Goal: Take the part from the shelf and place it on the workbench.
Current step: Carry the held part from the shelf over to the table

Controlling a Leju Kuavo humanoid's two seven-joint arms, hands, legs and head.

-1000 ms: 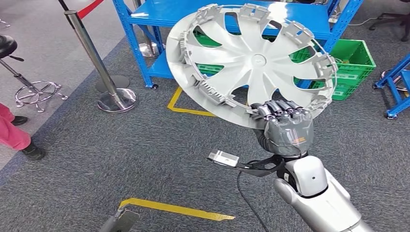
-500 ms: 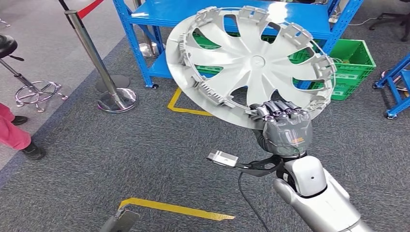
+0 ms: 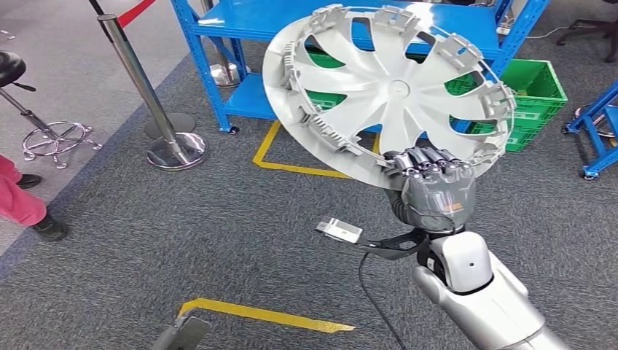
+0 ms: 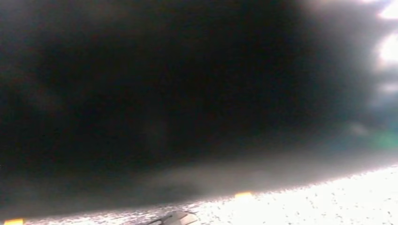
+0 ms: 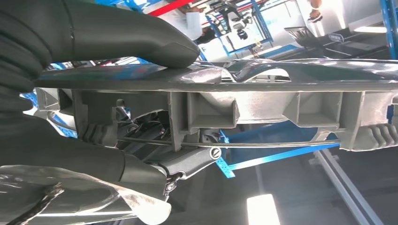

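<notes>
Part: the big silver wheel cover [image 3: 390,91] is up in the air over the grey carpet [image 3: 218,219], in front of the blue shelf [image 3: 240,22].
Right hand: the right hand [image 3: 436,191] pinches the cover's near rim, thumb [image 5: 141,40] on one face, fingers [image 5: 70,154] on the other.
Which way: the cover fans up and away from this hand, tilted.
Left hand: too dark to tell.
Change: the cover has slid a little to the right.
Next: I think it must be carried to the workbench.
</notes>
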